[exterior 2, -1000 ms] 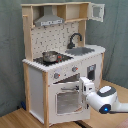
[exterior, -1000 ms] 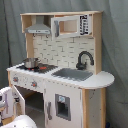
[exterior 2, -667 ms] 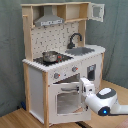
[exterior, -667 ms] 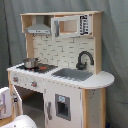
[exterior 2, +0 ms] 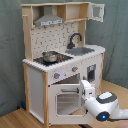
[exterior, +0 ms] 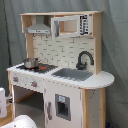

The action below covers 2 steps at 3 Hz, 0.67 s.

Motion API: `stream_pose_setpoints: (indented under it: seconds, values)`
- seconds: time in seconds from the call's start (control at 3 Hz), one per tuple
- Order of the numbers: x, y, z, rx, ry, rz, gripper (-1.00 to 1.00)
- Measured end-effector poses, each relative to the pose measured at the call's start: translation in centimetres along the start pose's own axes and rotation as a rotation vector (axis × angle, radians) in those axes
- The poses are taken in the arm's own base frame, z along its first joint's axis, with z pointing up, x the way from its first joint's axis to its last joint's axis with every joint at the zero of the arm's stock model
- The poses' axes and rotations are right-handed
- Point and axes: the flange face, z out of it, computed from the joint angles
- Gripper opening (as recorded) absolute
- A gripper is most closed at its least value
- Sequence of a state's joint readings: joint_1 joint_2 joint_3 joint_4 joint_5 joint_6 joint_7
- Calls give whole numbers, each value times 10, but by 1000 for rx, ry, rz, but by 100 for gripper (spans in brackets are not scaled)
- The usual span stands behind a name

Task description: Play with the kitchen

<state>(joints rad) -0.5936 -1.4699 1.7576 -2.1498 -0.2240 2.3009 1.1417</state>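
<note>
I can't tell how my gripper (exterior 2: 81,84) has its jaws set; in the second exterior view it sits right at the oven door (exterior 2: 67,97) of the kitchen (exterior 2: 60,60). That kitchen stands on a wooden floor (exterior 2: 12,119) against a grey curtain (exterior: 116,45). I count one pot (exterior 2: 50,56) on the stove, one black faucet (exterior: 84,59), one grey sink (exterior: 74,74), one range hood (exterior: 38,29), one microwave (exterior: 71,25).
</note>
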Motion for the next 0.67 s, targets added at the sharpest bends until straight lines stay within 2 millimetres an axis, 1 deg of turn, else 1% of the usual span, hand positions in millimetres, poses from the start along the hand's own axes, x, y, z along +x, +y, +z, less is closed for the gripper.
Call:
stream_pose_setpoints:
  seconds: [0.33,0.67]
  values:
    - [7,-6,-13,-21,-23,19,-100]
    - [20,-3,-24,-43,-33,47,-100]
